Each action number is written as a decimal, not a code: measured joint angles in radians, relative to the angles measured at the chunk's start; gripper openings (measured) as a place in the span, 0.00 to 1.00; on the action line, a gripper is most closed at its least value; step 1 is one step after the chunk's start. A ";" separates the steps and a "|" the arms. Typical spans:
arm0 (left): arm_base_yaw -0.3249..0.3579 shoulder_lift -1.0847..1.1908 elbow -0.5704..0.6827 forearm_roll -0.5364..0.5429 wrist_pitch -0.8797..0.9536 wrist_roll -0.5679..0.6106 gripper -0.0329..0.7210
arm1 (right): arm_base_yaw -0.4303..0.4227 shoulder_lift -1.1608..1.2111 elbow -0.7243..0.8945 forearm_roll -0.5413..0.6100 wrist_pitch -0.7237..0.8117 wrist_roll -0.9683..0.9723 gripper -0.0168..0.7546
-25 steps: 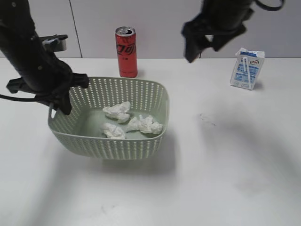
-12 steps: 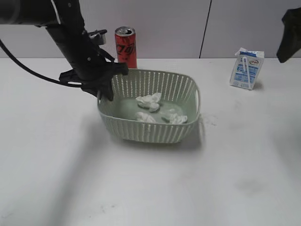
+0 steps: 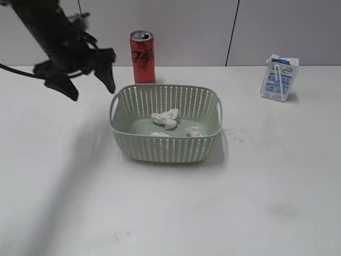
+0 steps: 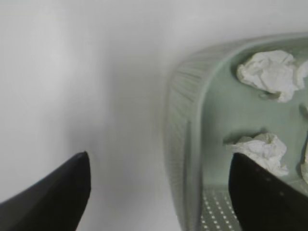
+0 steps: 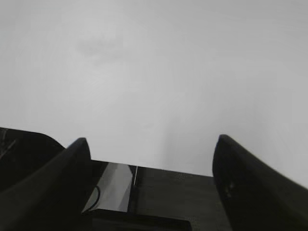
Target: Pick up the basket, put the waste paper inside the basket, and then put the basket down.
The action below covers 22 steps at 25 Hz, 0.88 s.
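Note:
The pale green basket [image 3: 166, 145] stands flat on the white table at the middle. Three white waste paper wads [image 3: 165, 118] lie inside it. In the left wrist view the basket's rim [image 4: 190, 139] and two wads [image 4: 269, 73] show on the right. My left gripper [image 3: 89, 80] is open and empty, raised above the table to the left of the basket, clear of its rim; it also shows in the left wrist view [image 4: 159, 187]. My right gripper [image 5: 151, 159] is open and empty over the table's edge; it is out of the exterior view.
A red drink can [image 3: 143, 57] stands just behind the basket's left end. A blue-and-white milk carton [image 3: 279, 78] stands at the back right. Dark equipment [image 5: 159, 197] shows beyond the table edge in the right wrist view.
The left gripper let go of the basket's left rim and rose up and to the left. The basket settled flat on the table. The right arm left the exterior view.

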 joint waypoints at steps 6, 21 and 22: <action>0.221 -0.170 -0.001 0.053 0.076 0.126 0.94 | 0.000 -0.434 0.175 -0.035 -0.038 0.000 0.79; 0.445 -0.803 0.237 0.223 0.179 0.216 0.84 | 0.000 -0.852 0.186 -0.038 -0.049 0.015 0.79; 0.445 -0.862 0.293 0.223 0.179 0.216 0.83 | 0.000 -0.853 0.186 -0.038 -0.049 0.016 0.79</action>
